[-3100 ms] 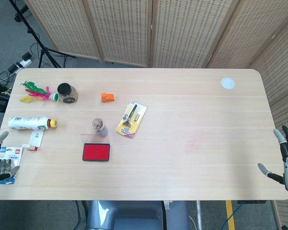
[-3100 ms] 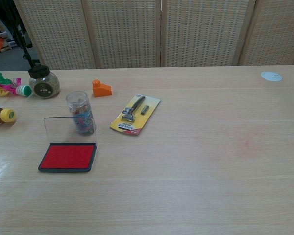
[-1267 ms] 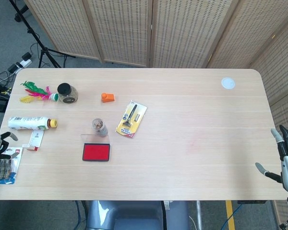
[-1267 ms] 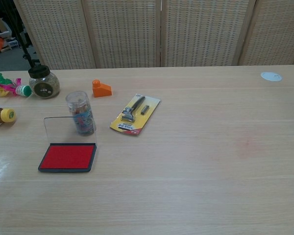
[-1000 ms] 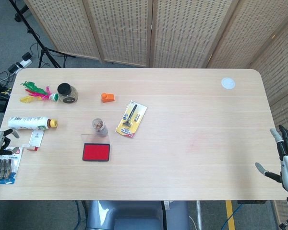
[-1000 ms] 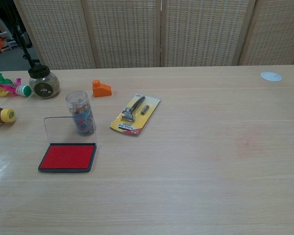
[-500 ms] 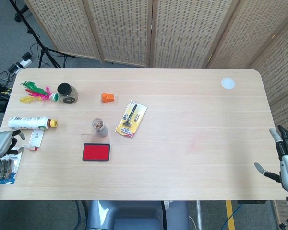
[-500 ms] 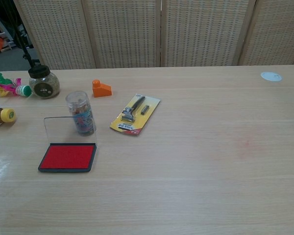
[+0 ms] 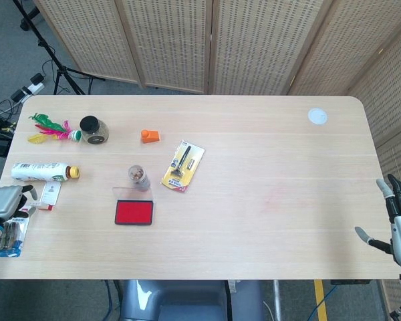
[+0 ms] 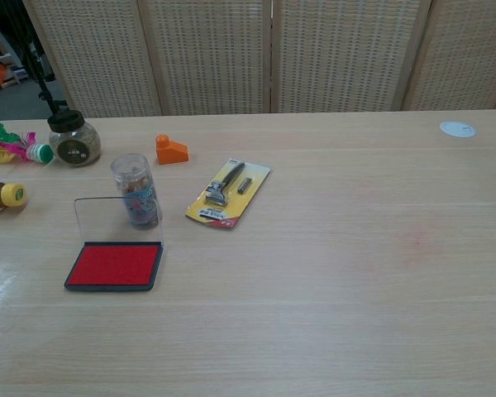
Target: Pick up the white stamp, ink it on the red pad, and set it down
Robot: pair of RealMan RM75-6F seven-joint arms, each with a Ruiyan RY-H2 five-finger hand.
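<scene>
The white stamp (image 9: 317, 116) is a small thing with a red edge at the table's left, by my left hand, not seen in the chest view. The red ink pad (image 9: 134, 212) lies open at front left, its clear lid upright behind the red pad (image 10: 114, 265). My left hand (image 9: 5, 202) hovers at the table's left edge, beside a battery pack, holding nothing, with its back toward the camera. My right hand (image 9: 399, 226) hangs off the right edge with fingers spread, well in front of the flat pale disc. Neither hand shows in the chest view.
Behind the pad stands a clear tube (image 10: 135, 190). A yellow razor card (image 9: 183, 166), an orange block (image 9: 149, 136), a dark-lidded jar (image 9: 93, 129), a feather toy (image 9: 49, 127), a lying bottle (image 9: 43, 172) and a battery pack (image 9: 9, 235) fill the left half.
My left hand has moved up and inward over the table's left edge and turned its back to the camera. The right hand has barely shifted. No object has moved.
</scene>
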